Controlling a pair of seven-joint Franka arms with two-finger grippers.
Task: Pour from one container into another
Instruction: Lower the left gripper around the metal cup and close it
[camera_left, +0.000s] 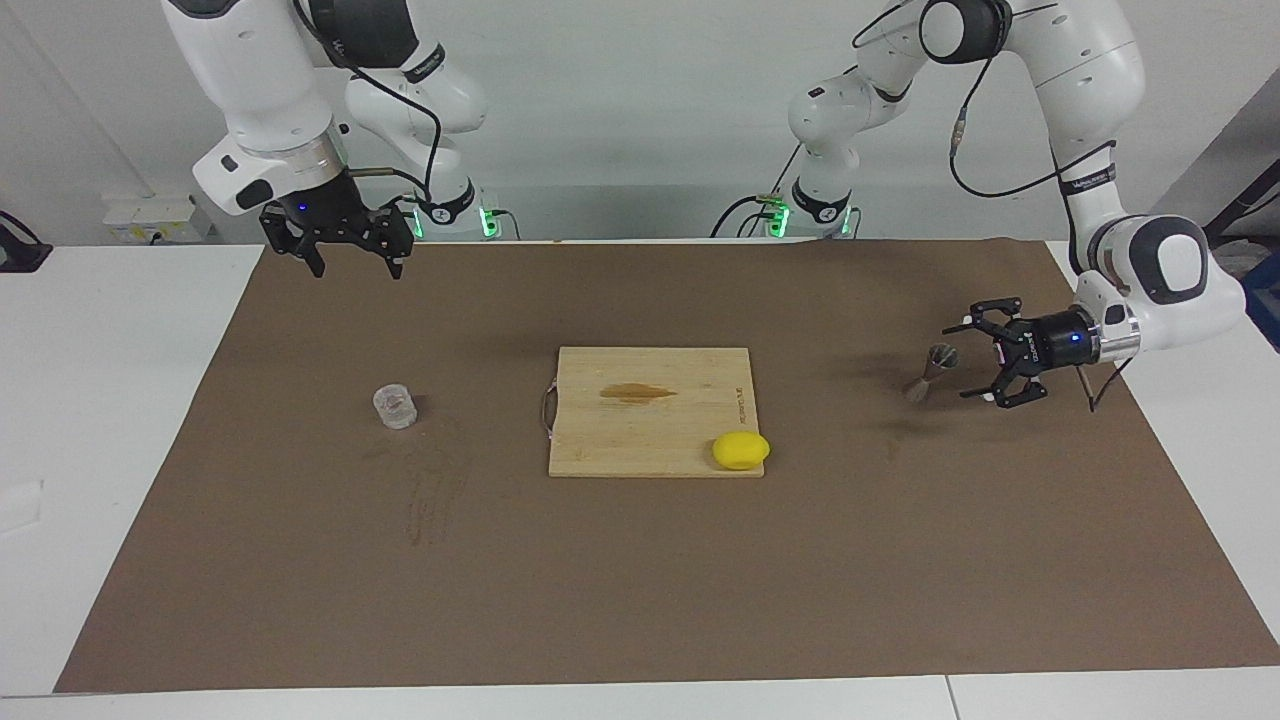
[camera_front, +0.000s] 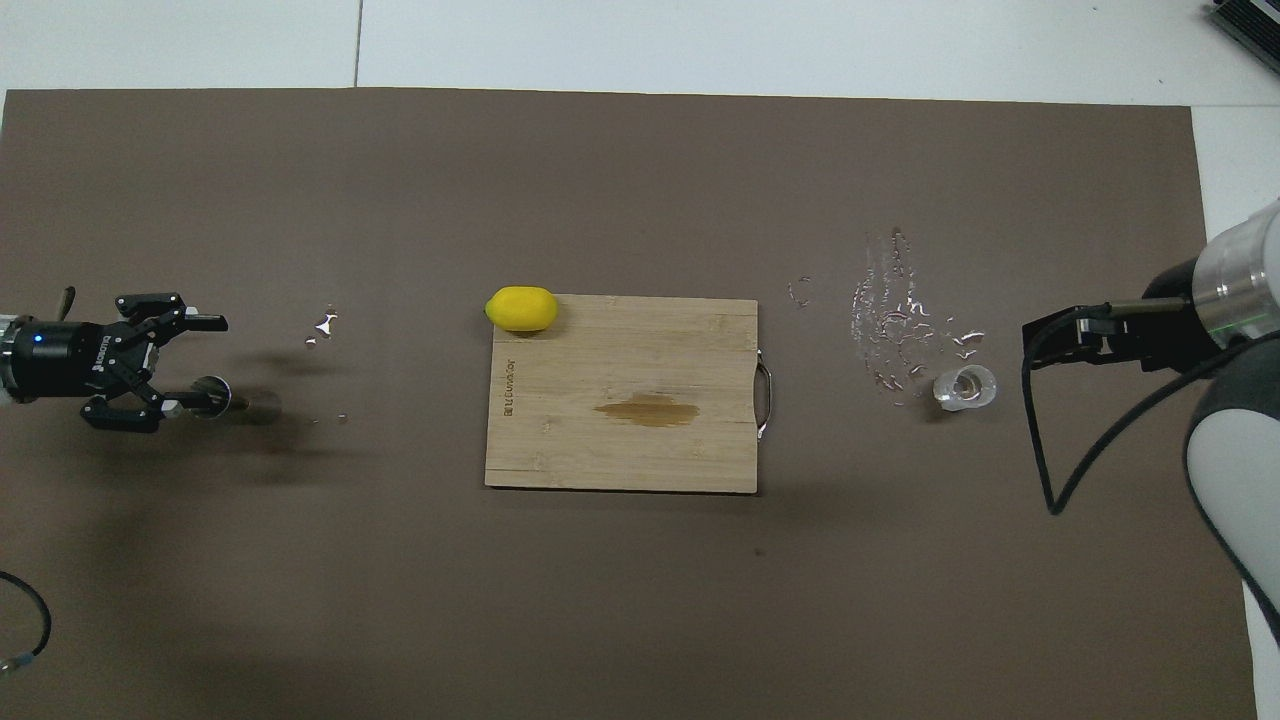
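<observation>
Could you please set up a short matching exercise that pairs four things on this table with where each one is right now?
Things:
1. lemon
2. glass cup
3. metal jigger
4. right gripper

Places:
A. on the mat at the left arm's end, just in front of the open left gripper
B. on a corner of the cutting board
C. raised over the right side of the mat, open
D. on the mat at the right arm's end, beside spilled droplets

Pairs: 1-B, 2-D, 3-A, 4-C
</observation>
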